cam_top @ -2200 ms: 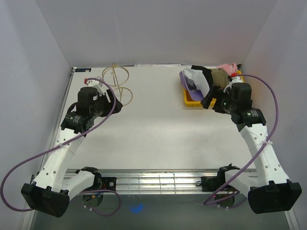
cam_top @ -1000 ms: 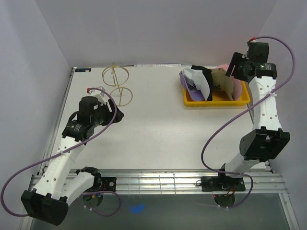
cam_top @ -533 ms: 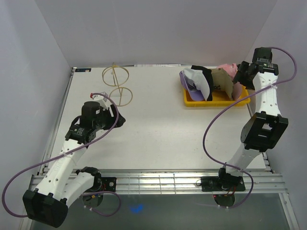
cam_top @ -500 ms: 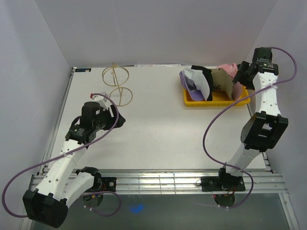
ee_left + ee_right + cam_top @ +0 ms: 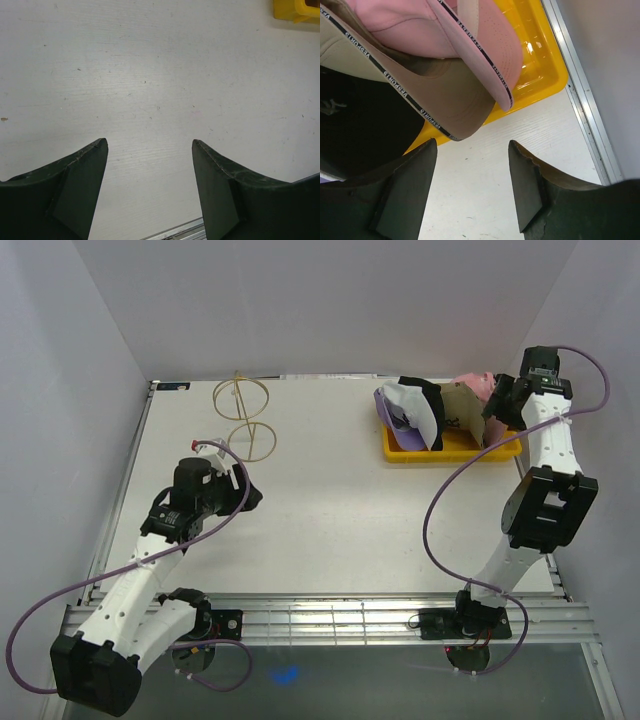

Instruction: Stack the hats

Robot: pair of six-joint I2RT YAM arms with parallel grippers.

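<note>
Hovering with jaws spread beside the brims of the pink cap (image 5: 420, 25) and tan cap (image 5: 420, 85), packed on edge in the yellow tray (image 5: 540, 55), the right gripper (image 5: 470, 145) looks set to pinch one, while the left gripper (image 5: 150, 145), spread wider, idles above the table (image 5: 150, 75).

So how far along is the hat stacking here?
Barely started, it seems. Done: nothing clear. The pink cap, tan cap and black cap stand bunched with the rest in the yellow tray. In hand: the right gripper hangs open near the pink cap's brim, holding nothing; the left gripper is open over the table. Left: every pick and stack.
</note>
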